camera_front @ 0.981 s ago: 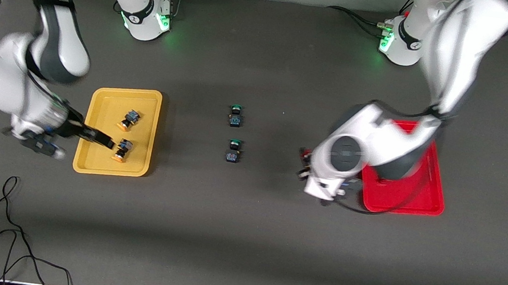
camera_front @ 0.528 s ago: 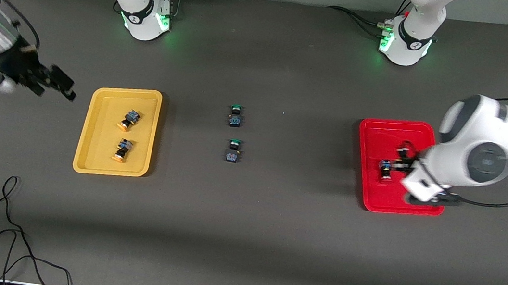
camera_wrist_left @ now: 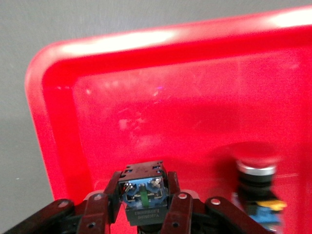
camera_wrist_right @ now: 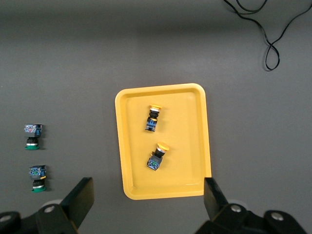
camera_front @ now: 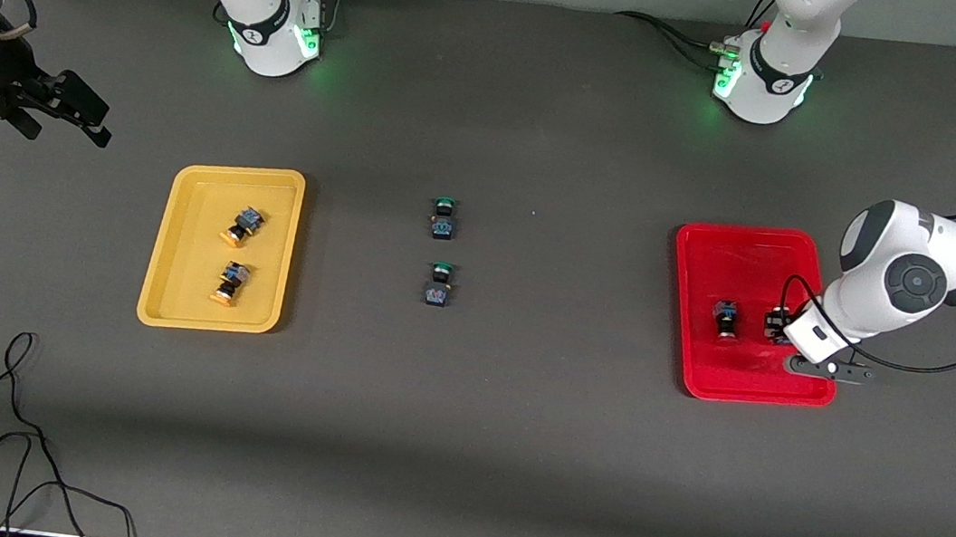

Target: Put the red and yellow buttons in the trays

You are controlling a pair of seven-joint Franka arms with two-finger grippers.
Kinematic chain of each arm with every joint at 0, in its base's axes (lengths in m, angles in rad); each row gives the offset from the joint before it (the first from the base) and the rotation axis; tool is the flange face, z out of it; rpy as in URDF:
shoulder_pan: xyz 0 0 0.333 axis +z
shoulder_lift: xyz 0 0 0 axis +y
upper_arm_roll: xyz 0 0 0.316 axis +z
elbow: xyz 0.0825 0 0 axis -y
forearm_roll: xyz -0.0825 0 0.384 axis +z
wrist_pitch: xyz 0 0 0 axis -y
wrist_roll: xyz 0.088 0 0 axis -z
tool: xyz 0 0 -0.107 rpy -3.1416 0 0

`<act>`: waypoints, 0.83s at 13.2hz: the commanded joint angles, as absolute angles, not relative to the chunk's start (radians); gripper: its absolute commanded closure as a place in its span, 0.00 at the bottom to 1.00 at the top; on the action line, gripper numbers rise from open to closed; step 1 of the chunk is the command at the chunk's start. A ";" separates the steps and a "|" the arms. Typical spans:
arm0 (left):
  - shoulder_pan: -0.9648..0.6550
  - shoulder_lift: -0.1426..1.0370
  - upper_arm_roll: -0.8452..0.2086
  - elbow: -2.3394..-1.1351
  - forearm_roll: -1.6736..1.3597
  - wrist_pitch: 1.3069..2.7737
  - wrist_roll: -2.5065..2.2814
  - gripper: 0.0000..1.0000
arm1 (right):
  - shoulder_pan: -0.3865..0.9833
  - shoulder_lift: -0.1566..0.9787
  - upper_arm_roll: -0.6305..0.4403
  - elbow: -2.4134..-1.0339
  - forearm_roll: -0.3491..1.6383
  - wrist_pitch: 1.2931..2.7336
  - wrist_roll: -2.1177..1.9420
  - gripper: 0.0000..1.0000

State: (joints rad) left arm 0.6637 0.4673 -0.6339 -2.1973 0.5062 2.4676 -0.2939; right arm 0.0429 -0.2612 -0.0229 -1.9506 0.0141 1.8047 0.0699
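The red tray (camera_front: 743, 265) holds one red-capped button (camera_front: 725, 320) lying on its side, seen again as the red-capped button (camera_wrist_left: 256, 180) in the left wrist view. Beside it, low over the tray floor (camera_wrist_left: 146, 97), my left gripper (camera_front: 784, 335) is shut on a second button (camera_wrist_left: 144, 187); only its black-and-blue body shows, its cap is hidden. The yellow tray (camera_front: 183, 296) holds two yellow-capped buttons (camera_front: 243, 224) (camera_front: 228, 282). My right gripper (camera_front: 64, 108) hangs open and empty over the table past the yellow tray, toward the right arm's end.
Two green-capped switches (camera_front: 443, 217) (camera_front: 439, 284) lie mid-table between the trays. A black cable (camera_front: 11, 430) loops on the table near the front camera at the right arm's end. The right wrist view shows the yellow tray (camera_wrist_right: 195, 146) and both green switches (camera_wrist_right: 33, 135) from above.
My left gripper carried its button from the table beside the red tray to over the tray, next to the lying red button. My right gripper left the yellow tray and rose away.
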 commanded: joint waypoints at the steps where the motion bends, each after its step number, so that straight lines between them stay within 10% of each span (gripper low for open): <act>1: 0.664 0.445 -0.634 -2.197 0.529 2.467 -0.285 0.01 | 0.040 -0.253 -0.014 -1.933 -0.006 1.787 0.048 0.00; 4: 0.673 0.385 -0.644 -2.152 0.528 2.372 -0.269 0.00 | 0.041 -0.247 -0.015 -1.933 -0.005 1.778 0.048 0.00; 11: 0.686 0.252 -0.723 -1.714 0.232 1.642 0.017 0.00 | 0.037 -0.249 -0.018 -1.937 -0.006 1.773 0.046 0.00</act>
